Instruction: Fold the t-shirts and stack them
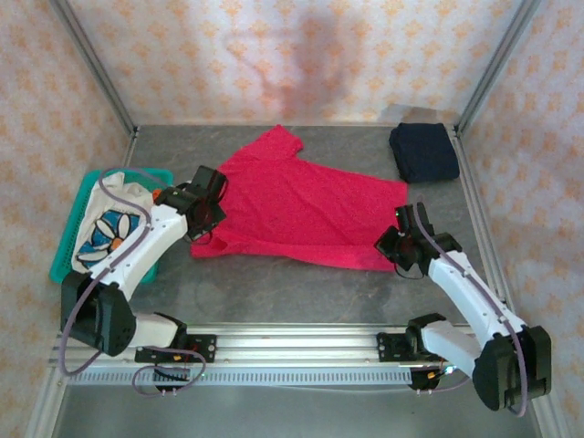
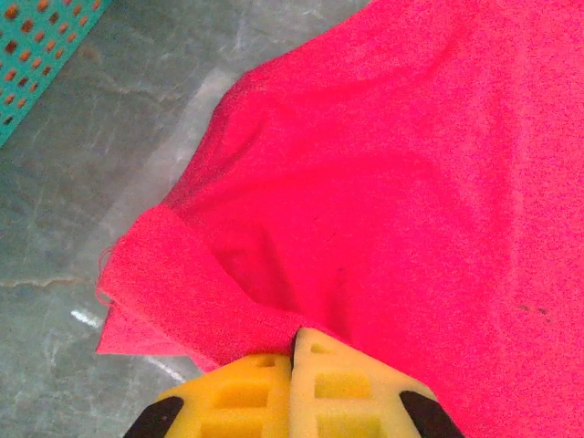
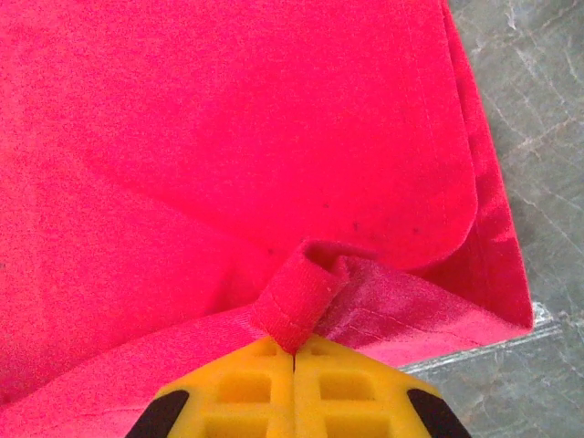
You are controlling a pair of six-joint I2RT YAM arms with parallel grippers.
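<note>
The bright red t-shirt (image 1: 301,203) lies spread across the middle of the grey table. My left gripper (image 1: 203,224) is shut on its near left edge, by the sleeve; cloth bunches at the yellow pads (image 2: 246,388). My right gripper (image 1: 400,245) is shut on the near right hem, where a curled loop of red t-shirt (image 3: 301,297) sticks up from the closed pads (image 3: 347,388). The dark navy folded t-shirt (image 1: 423,151) rests at the far right corner. The white flower-print t-shirt (image 1: 114,224) lies in the basket, partly behind my left arm.
The teal plastic basket (image 1: 68,246) stands at the left edge of the table; its corner (image 2: 36,55) shows in the left wrist view. Metal frame posts and patterned walls close in the back and sides. An aluminium rail (image 1: 292,347) runs along the near edge.
</note>
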